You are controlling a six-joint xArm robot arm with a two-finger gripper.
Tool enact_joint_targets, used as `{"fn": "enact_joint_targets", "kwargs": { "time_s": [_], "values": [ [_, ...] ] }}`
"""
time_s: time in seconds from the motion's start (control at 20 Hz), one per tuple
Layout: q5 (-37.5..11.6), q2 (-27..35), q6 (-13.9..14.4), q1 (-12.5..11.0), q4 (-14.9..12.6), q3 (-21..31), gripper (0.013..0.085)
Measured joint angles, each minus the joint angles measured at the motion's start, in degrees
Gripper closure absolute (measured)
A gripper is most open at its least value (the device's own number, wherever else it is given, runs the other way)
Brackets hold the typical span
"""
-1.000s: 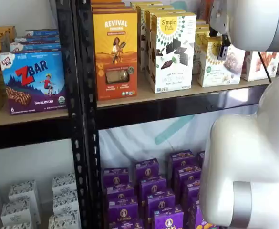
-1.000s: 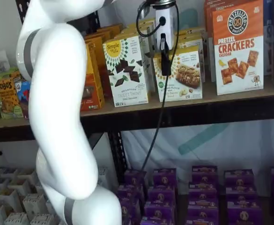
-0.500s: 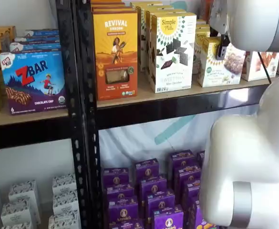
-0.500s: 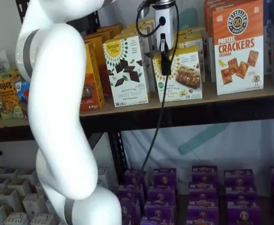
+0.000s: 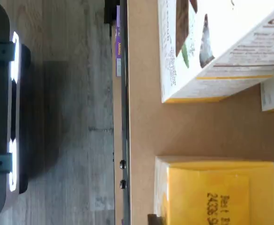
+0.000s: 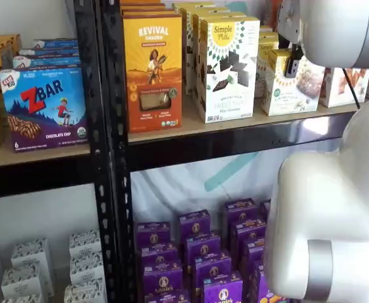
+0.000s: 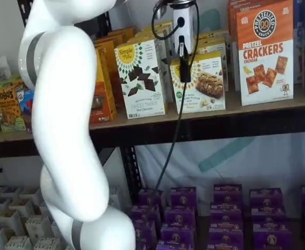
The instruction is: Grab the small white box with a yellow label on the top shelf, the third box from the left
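Narrow gaps between small white box (image 7: 200, 83), taller Simple Mills box (image 7: 141, 78) and cracker box (image 7: 265, 52).

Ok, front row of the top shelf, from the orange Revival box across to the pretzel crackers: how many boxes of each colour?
Orange: 1, the Revival box
White: 2, the tall Simple Mills box and the small white box
White-and-orange: 1, the pretzel crackers box
Total: 4

A shop-like stockroom mock-up: a black perforated-post rack (image 6: 105, 158) holds tan wooden shelves (image 7: 256, 107) stocked with retail food cartons facing front. ZBar boxes (image 6: 43, 107) sit at nine o'clock, pretzel cracker boxes (image 7: 265, 52) at two o'clock, and rows of identical purple boxes (image 6: 200, 252) fill the floor level at six o'clock.
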Motion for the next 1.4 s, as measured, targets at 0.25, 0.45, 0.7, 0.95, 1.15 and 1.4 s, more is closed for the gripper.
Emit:
{"fn": "enact_joint_targets", "kwargs": {
  "time_s": [0.25,0.45,0.7,0.95,1.15,1.4],
  "values": [
    [0.64,0.03,-0.10,-0.18,0.08,-0.37,0.0570],
    [1.02,0.05,-0.18,-0.32,0.28,-0.55,0.0570],
    [1.15,-0.16,-0.17,-0.33,0.29,-0.47,0.0570],
    [1.86,-0.23,-0.33,-0.57,0.40,-0.60,0.0610],
    [2.67,-0.12,-0.40,-0.55,-0.33,-1.01,0.0610],
    [4.47,-0.62,-0.65,-0.85,-0.95,-1.40,0.0610]
  ]
}}
